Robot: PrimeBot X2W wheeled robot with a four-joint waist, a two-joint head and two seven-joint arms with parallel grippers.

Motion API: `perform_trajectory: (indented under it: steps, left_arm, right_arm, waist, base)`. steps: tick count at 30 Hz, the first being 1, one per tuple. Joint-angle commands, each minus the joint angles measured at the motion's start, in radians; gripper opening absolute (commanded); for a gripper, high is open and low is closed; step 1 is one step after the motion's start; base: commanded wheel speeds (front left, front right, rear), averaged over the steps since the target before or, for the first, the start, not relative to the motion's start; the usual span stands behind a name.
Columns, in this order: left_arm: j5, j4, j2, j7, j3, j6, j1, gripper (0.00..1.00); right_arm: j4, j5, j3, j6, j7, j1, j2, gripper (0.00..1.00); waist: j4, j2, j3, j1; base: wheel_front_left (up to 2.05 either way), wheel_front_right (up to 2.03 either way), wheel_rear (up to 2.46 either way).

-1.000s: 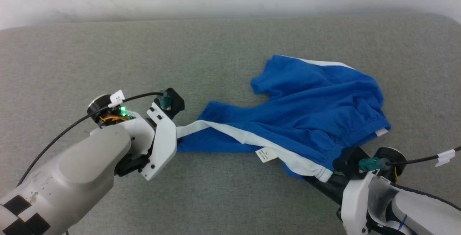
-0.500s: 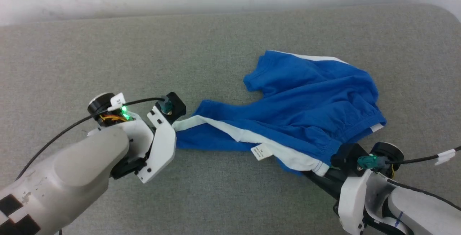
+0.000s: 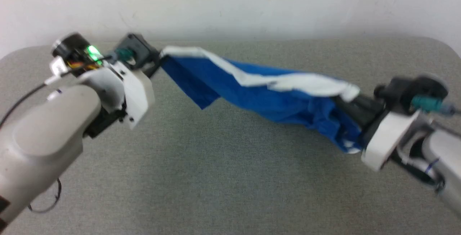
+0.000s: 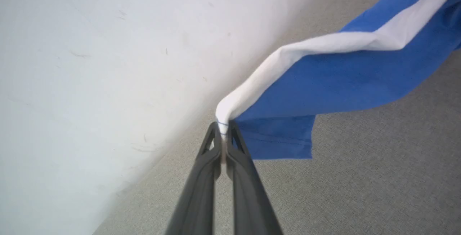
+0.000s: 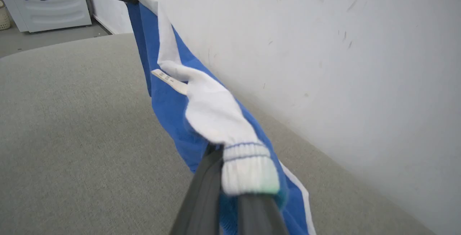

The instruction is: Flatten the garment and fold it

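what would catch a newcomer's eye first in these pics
The bright blue garment, trimmed in white, hangs stretched in mid-air across the head view, above the grey padded surface. The left end effector is shut on its white edge at the upper left. The right end effector is shut on its bunched other end at the right.

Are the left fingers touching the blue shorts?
Touching: the left wrist view shows the left fingers pinched shut on the shorts at their white side stripe.
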Motion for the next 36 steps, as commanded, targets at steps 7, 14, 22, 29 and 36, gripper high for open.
perform_trajectory:
  steps: [7,14,22,29,36]
  left_arm:
    - [0.045,0.047,-0.031,-0.102,0.09,0.072,-0.142,0.0]
    - [0.124,0.147,-0.101,-0.219,0.156,0.109,-0.355,0.0]
    - [0.185,0.258,-0.153,-0.308,0.226,0.149,-0.602,0.0]
    - [0.201,0.325,-0.168,-0.352,0.278,0.159,-0.745,0.0]
    - [0.201,0.377,-0.184,-0.374,0.285,0.152,-0.703,0.0]
  right_arm:
    - [0.011,0.064,-0.05,-0.001,0.066,-0.228,0.005,0.0]
    - [0.074,0.098,-0.027,-0.001,0.141,-0.542,0.008,0.0]
    - [0.21,0.058,0.008,-0.001,0.163,-0.906,0.037,0.0]
    - [0.318,0.056,0.082,-0.001,0.14,-1.132,0.063,0.0]
    - [0.387,0.078,0.182,-0.001,0.09,-1.181,0.071,0.0]
  waist:
    - [0.01,0.0,0.05,0.0001]
    - [0.02,0.0,0.2,0.0001]
    - [0.02,0.0,0.366,0.0001]
    - [0.007,0.0,0.46,0.0001]
    - [0.0,0.0,0.493,0.0001]
  base:
    - [0.0,0.0,0.0]
    - [0.0,0.0,0.0]
    - [0.0,0.0,0.0]
    - [0.0,0.0,0.0]
    - [0.0,0.0,0.0]
